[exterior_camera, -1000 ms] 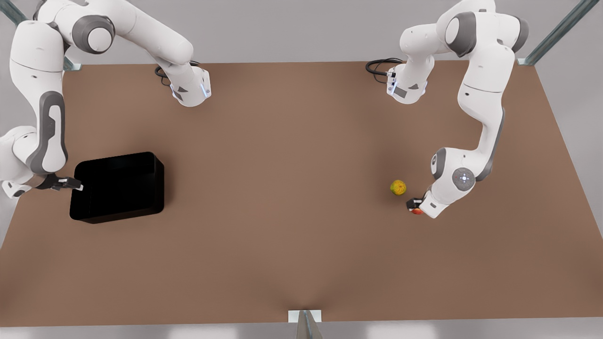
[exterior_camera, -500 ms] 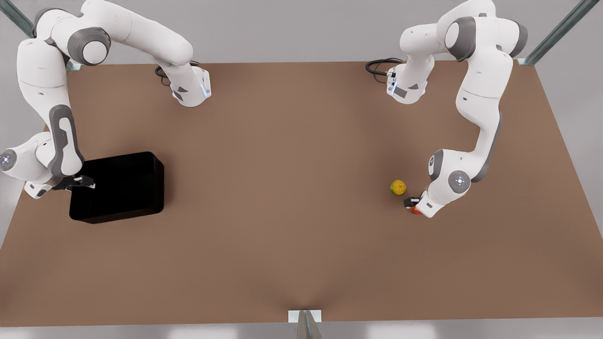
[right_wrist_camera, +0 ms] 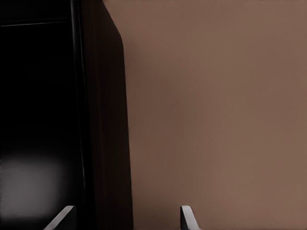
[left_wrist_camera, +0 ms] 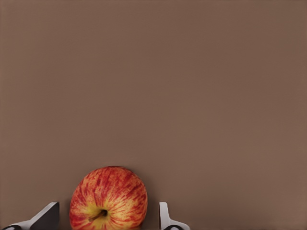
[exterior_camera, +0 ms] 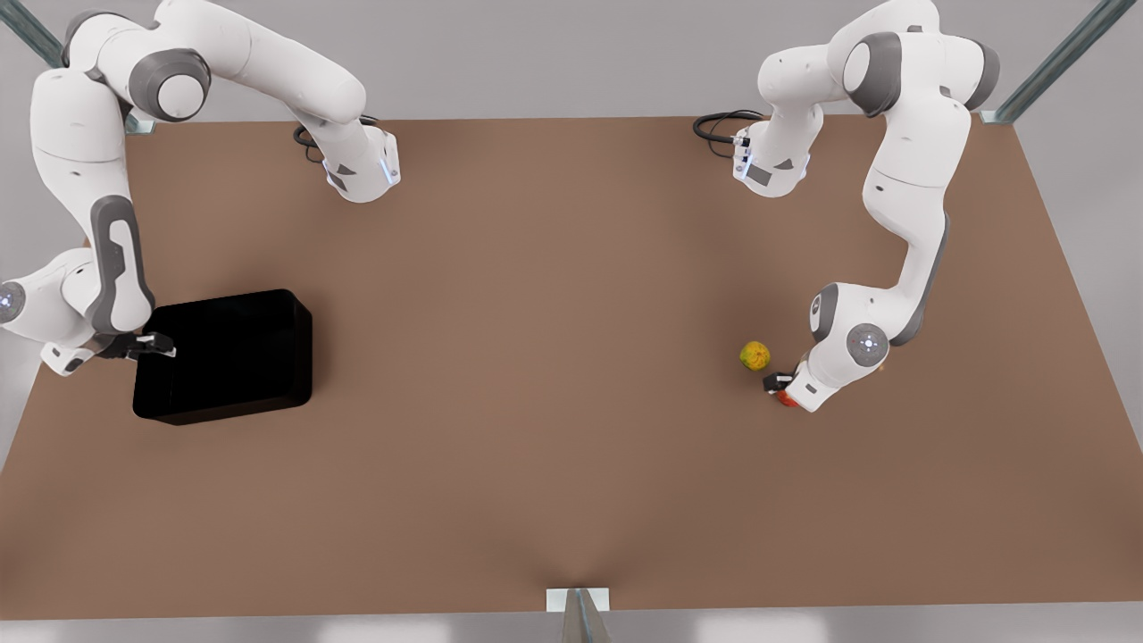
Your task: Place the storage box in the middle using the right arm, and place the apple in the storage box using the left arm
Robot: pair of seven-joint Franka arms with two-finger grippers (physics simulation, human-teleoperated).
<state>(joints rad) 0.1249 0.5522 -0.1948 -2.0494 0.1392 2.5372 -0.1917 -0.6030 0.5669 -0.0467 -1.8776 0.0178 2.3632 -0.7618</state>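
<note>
Box has nudged a bit toward the middle since half a sec ago, my right gripper (exterior_camera: 156, 346) shifted w/ it. Its fingers straddle the storage box (exterior_camera: 234, 357) wall at the front view's left, gap visible, not clamped. Left gripper (exterior_camera: 779, 386) is down over the apple (left_wrist_camera: 108, 197), fingers spread either side, not touching. Yellow-green fruit (exterior_camera: 755, 355) sits just beside on the table (exterior_camera: 536, 375).

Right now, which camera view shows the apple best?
The left wrist view: the apple sits close up between the left pincer's open fingers, its red-yellow streaks and stem plain. In the front view the apple is a red sliver under that pincer, beside the yellow-green fruit.
</note>
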